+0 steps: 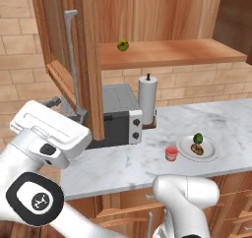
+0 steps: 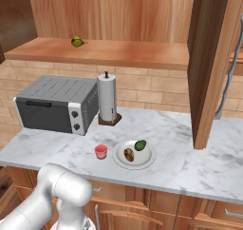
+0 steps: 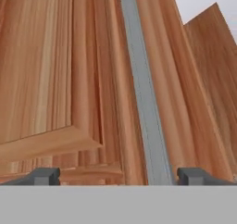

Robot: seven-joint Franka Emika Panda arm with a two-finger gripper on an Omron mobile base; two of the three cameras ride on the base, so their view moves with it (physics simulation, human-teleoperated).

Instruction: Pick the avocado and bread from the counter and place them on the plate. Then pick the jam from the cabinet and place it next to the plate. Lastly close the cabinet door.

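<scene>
On your left in the left base view, the open cabinet door [image 1: 74, 60] hangs over the counter [image 1: 231, 119], its grey handle [image 1: 72, 55] facing out. In the hand view the gripper [image 3: 118, 176] sits close against that door, fingers [image 3: 45, 176] spread wide apart and holding nothing, the handle between them. Next come the toaster oven [image 1: 118, 115] and paper-towel roll [image 1: 147, 95]. The jam [image 1: 171, 153] stands just beside the plate [image 1: 210, 152], which carries the bread [image 1: 197, 149] and avocado [image 1: 198, 138]. A yellow-green fruit [image 1: 122, 45] sits on the shelf [image 1: 197, 52].
</scene>
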